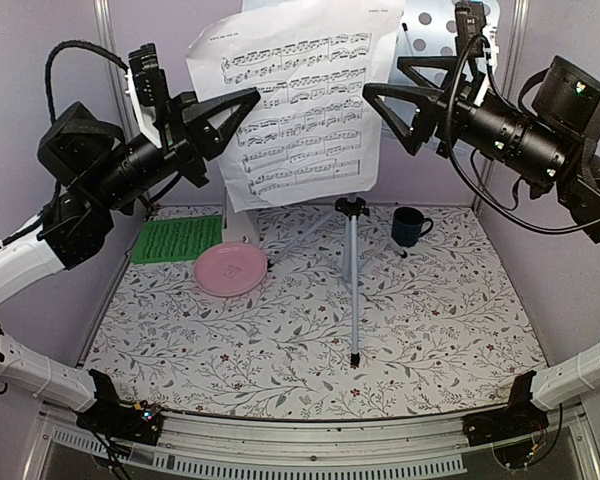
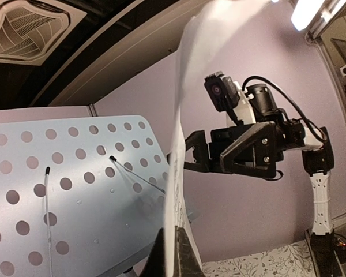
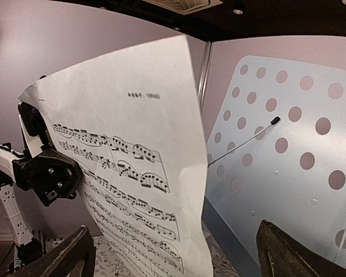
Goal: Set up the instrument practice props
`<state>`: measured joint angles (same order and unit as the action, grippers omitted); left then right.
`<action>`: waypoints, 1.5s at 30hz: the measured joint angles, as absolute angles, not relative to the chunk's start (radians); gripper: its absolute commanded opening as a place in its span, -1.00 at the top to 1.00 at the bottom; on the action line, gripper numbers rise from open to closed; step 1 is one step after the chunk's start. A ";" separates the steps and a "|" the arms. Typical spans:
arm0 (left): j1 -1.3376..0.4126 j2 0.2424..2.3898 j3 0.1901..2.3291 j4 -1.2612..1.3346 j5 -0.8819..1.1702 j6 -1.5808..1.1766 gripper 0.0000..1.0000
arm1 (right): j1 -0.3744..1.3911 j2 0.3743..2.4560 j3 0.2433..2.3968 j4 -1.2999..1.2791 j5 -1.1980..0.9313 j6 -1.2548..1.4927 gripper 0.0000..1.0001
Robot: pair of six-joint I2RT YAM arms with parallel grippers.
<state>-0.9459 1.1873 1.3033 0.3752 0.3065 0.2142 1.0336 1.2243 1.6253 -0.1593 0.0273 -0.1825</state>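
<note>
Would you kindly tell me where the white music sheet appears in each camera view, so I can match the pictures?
Top external: the white music sheet is at top centre, printed side facing the camera.
Left wrist: seen edge-on, a pale strip running from top centre to the bottom edge.
Right wrist: left of centre, printed side showing.
Shared landmark: the perforated music stand, visible in all three.

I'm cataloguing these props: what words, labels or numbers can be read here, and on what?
Nothing can be quoted.
On the white music sheet: small print at the top corners and a short heading line, all too blurred to read; the rest is notation.
On the green music sheet: print too small to read.
</note>
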 measured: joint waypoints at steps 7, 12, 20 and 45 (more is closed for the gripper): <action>-0.906 1.190 1.346 0.240 0.525 0.196 1.00 | 1.034 1.209 1.668 -0.276 -0.086 -0.258 -0.87; -0.904 1.213 1.385 0.202 0.619 0.178 1.00 | 1.034 1.248 1.720 -0.345 -0.147 -0.300 -0.04; -0.893 1.255 1.392 0.177 0.606 0.159 1.00 | 1.034 1.265 1.721 -0.385 -0.180 -0.301 1.00; -0.872 1.334 1.539 0.216 0.105 0.275 0.10 | 1.035 1.168 1.701 -0.187 0.209 -0.228 1.00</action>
<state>-0.8722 1.3342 1.5394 0.2165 0.1055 0.2749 1.0348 1.1683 1.7008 -0.1867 0.2089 -0.2276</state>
